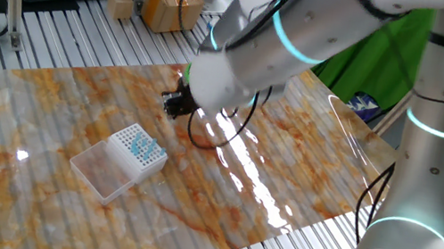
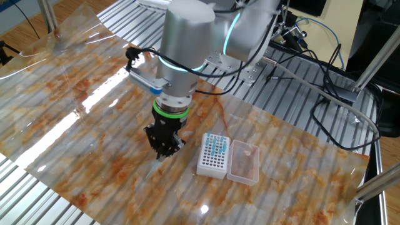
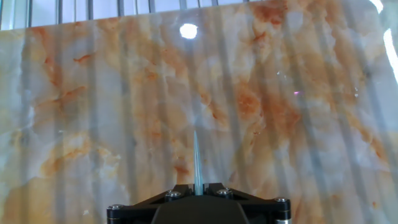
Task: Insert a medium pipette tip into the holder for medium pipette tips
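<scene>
Hand view shows the hand (image 3: 198, 190) pinching the medium pipette tip (image 3: 196, 158).

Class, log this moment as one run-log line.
gripper: shut on medium pipette tip | holder: lid open, beside gripper, apart | insertion: not yet done

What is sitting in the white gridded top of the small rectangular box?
A cluster of light-blue tips fills some holes of the white-topped box; the other holes look empty. Their lower ends are hidden inside the box.
</scene>
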{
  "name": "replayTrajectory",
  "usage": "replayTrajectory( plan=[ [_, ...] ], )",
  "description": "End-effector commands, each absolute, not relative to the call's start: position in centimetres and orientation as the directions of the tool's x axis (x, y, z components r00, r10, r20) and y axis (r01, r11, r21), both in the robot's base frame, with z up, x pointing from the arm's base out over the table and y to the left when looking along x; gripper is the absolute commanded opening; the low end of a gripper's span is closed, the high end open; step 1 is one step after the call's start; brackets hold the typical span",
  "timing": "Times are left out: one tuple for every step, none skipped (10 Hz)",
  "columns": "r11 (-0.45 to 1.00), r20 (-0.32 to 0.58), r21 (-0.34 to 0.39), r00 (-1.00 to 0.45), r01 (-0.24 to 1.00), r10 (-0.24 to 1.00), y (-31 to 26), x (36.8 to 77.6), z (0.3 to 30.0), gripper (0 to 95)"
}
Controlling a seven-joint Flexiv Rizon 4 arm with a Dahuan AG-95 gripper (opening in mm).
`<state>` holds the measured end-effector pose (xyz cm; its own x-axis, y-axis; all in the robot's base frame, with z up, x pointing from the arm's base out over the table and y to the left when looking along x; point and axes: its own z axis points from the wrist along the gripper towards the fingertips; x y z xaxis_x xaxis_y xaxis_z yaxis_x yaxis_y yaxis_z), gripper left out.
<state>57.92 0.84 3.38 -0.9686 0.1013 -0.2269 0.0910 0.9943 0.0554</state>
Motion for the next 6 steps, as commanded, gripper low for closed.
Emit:
replayTrajectory(
  plan=[
    [0.992,-0.176,0.052,-0.976,0.118,0.125,1.3,57.9,3.6,0.0],
    [0.99,-0.151,0.05,-0.979,0.132,0.138,1.5,57.7,3.9,0.0],
    [0.988,-0.122,0.049,-0.981,0.147,0.152,1.8,57.5,4.2,0.0],
    [0.986,-0.101,0.048,-0.981,0.161,0.165,2.0,57.4,4.6,0.0],
    [0.985,-0.09,0.047,-0.981,0.167,0.171,2.2,57.3,4.8,0.0],
    [0.983,-0.068,0.044,-0.981,0.181,0.183,2.6,57.1,5.2,0.0]
  ],
)
